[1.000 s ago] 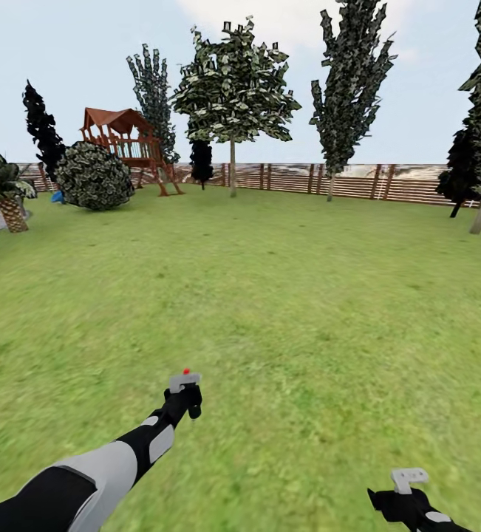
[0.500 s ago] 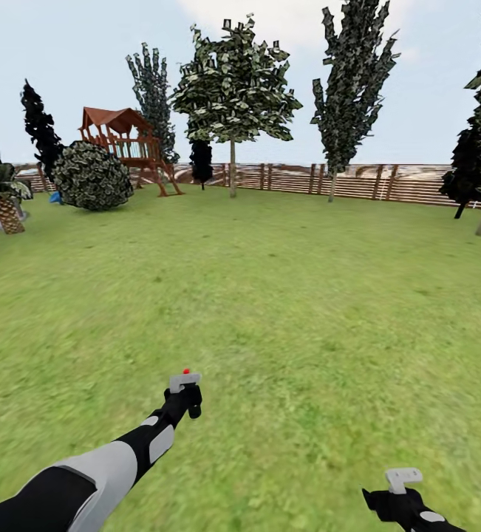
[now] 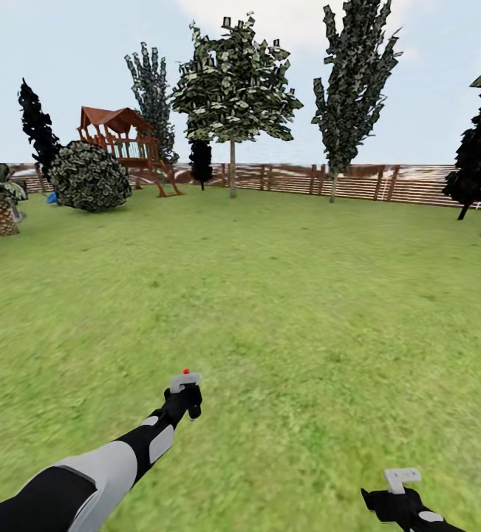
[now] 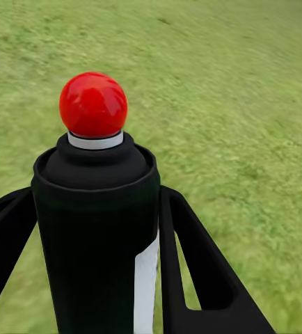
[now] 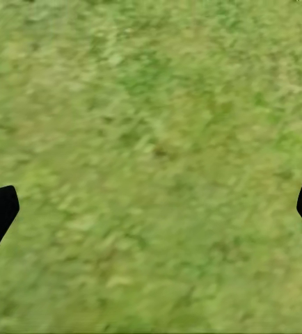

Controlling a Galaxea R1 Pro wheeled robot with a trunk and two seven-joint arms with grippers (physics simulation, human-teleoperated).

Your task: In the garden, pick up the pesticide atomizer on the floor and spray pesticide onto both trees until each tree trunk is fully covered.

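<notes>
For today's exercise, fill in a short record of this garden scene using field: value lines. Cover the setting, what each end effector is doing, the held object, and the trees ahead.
setting: green lawn ringed by a brown slat fence
left end effector: shut on the atomizer
atomizer: dark bottle with a red knob on top, upright between the fingers
right end effector: open, nothing between the fingers, grass below
broad-leaved tree: far ahead by the fence, thin pale trunk
play tower: far left, beside a round bush
spray on trunks: cannot tell at this distance
</notes>
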